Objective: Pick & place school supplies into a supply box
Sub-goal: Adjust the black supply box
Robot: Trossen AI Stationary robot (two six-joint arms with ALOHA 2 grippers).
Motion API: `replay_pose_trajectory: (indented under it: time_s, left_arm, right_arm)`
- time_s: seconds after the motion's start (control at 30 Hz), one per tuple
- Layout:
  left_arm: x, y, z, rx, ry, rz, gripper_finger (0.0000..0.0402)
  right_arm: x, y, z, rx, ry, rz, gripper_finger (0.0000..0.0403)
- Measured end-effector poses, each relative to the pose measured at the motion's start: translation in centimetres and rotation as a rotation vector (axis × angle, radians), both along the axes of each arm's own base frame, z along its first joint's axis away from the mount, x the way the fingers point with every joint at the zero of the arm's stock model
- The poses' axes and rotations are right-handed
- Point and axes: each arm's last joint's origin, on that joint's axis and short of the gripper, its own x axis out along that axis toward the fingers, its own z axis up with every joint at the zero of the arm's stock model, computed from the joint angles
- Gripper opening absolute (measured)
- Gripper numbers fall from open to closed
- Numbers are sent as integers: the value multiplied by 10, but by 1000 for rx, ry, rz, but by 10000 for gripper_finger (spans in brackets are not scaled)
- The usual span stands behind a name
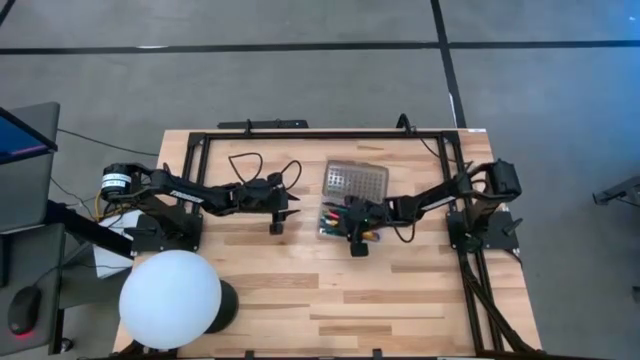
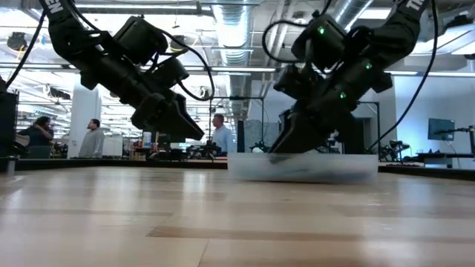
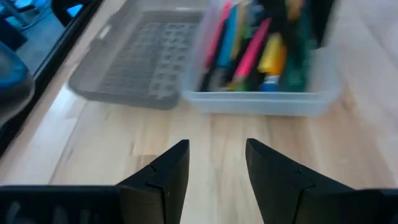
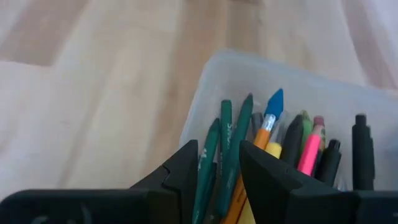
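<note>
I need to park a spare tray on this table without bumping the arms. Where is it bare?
Bare wood runs along the near edge of the table, right of the white globe. The middle is crowded: the left gripper, the supply box with the right gripper over it, and the lid beside it.

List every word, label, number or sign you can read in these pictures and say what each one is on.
No text reads clearly in any view.
Green pen in the supply box, between the right gripper fingers: pale print along the barrel, too blurred to read.
Arm links at the low view's top corners: white lettering, cut off by the frame, unreadable.
Lid, other supplies, table: no visible writing.
</note>
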Motion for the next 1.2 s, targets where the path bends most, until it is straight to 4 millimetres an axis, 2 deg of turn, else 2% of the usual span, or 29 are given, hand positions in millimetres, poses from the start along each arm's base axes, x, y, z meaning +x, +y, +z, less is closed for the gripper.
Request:
replay_pose_trajectory:
  time_s: [0.3, 0.4, 0.53, 0.7, 0.93, 1.2]
  left_arm:
    - [-1, 3, -1, 27, 13, 82, 153]
    - [-2, 6, -1, 14, 7, 140, 153]
    - [-2, 13, -4, -16, -1, 197, 153]
    - [5, 19, -19, -18, -11, 215, 153]
    - [16, 32, -31, -41, -40, 207, 153]
    - [22, 37, -29, -64, -52, 186, 153]
  right_arm:
    - [15, 37, 21, -38, 13, 98, 111]
    - [19, 43, 29, -122, 26, -3, 111]
    - [17, 44, 37, -254, 112, -262, 111]
    - [2, 37, 43, -255, 195, -594, 111]
    - [-19, 27, 43, -268, 216, -912, 111]
    - [-20, -21, 38, -238, 192, -1134, 111]
